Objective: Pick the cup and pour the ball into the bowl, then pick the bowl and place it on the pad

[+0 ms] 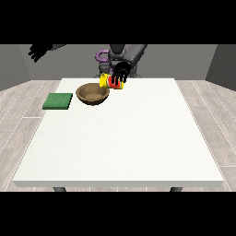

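White table (120,138), tipped yellow-red cup (110,82)

The robot has a dark grey torso (131,54) and grey arms ending in black hands: one at the view's left (37,51), one nearer the middle (120,73). A purple curved part (100,56) shows beside the torso.

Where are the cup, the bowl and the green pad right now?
cup (109,82): front view, on its yellow and red side, tipped over.
bowl (85,97): front view, on its brown outer wall.
green pad (58,101): front view, on its flat top.
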